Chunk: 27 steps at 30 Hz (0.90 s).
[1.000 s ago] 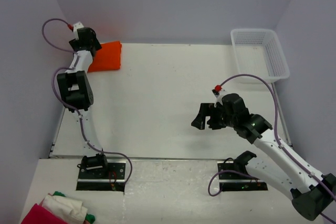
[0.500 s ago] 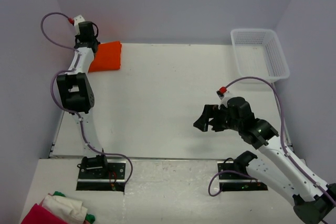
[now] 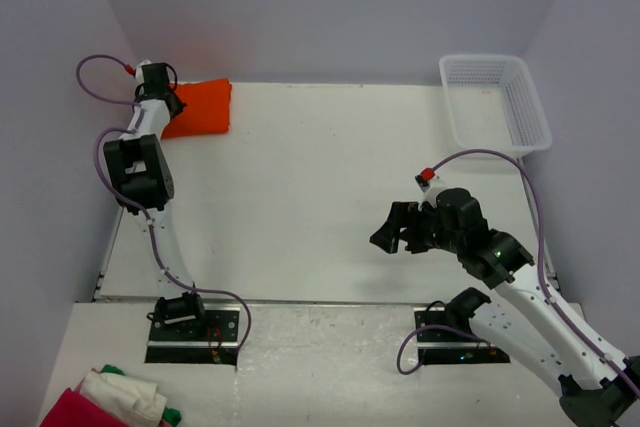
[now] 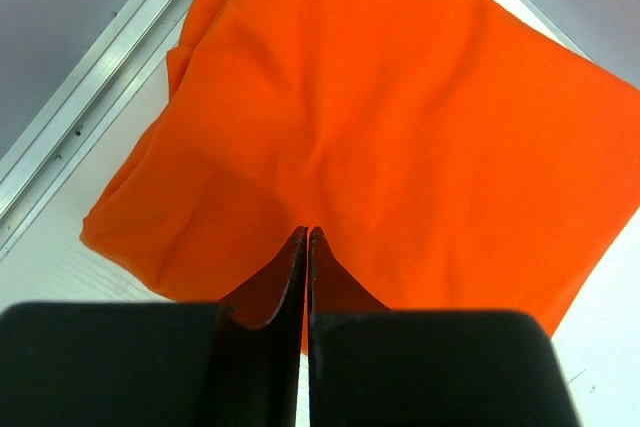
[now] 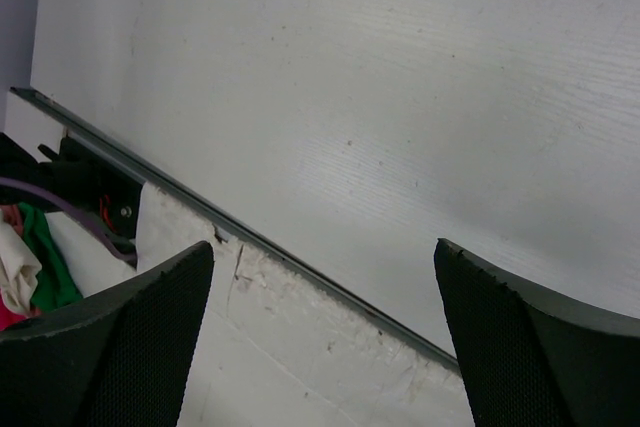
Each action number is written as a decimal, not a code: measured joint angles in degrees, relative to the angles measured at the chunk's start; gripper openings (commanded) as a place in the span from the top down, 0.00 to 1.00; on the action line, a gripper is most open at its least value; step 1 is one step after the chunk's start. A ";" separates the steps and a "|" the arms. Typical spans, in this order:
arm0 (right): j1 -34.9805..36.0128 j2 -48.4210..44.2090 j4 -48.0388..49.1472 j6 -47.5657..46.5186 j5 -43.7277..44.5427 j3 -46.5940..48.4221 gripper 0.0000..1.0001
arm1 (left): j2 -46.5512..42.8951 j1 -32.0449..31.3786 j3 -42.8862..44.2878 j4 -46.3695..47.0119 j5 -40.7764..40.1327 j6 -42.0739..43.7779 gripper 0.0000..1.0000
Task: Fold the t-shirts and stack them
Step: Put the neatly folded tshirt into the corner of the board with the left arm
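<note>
We've snapped the left gripper shut above the folded orange t-shirt in the worktop's far left corner; our right gripper stays wide open, holding still.

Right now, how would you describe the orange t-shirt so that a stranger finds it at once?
Look at the white table and go to its far left corner, opposite the white basket. There the shut left pincer points at a folded orange t-shirt. It is the only bright orange thing; the red, white and green cloth pile lies off the table's near edge.
</note>
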 measured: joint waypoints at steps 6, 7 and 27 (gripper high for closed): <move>0.00 0.02 -0.07 0.00 0.02 0.00 0.08 | 1.49 0.90 0.76 -0.39 -0.81 0.00 1.00; 0.00 0.02 -0.07 0.00 0.02 0.00 0.08 | 1.79 1.11 0.76 -0.39 -0.94 0.00 1.00; 0.00 1.57 -1.44 0.02 0.48 0.00 0.08 | 3.02 6.19 0.87 -0.35 -1.03 0.02 1.00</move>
